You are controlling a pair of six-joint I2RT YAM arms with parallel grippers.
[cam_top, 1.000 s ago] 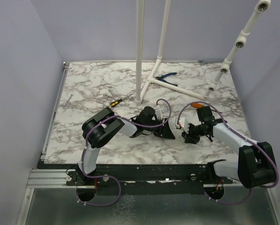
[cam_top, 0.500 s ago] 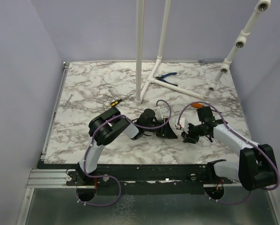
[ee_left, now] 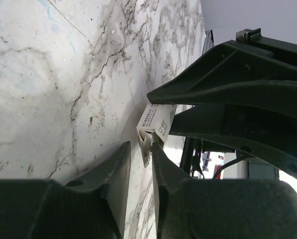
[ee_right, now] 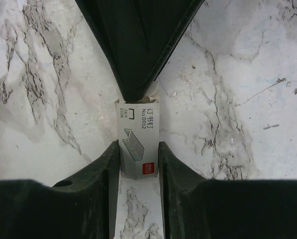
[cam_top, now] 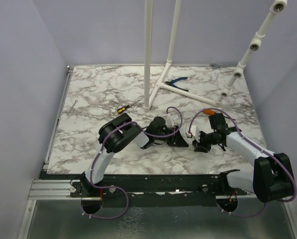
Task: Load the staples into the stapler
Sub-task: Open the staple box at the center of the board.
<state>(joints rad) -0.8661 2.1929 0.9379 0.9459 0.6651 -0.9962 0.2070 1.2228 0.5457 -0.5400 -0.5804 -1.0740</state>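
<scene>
A small white box of staples with a staple drawing on its face is held just above the marble, and my right gripper is shut on its two long sides. My left gripper meets the box's far end from the other side. Its jaws are narrow but still apart, with the box's open end flap between the tips and against one finger. In the top view the two grippers meet tip to tip at the table's front centre, left gripper and right gripper. The stapler is out of view.
A yellow-handled screwdriver lies left of a white pipe post. Blue-handled pliers lie by the pipe frame's base at the back. An orange-handled tool sits behind my right wrist. A thin metal piece lies near the left edge.
My left arm has pushed to the right toward the staple box and its jaws have narrowed around the flap. The right gripper has kept its hold and place.
</scene>
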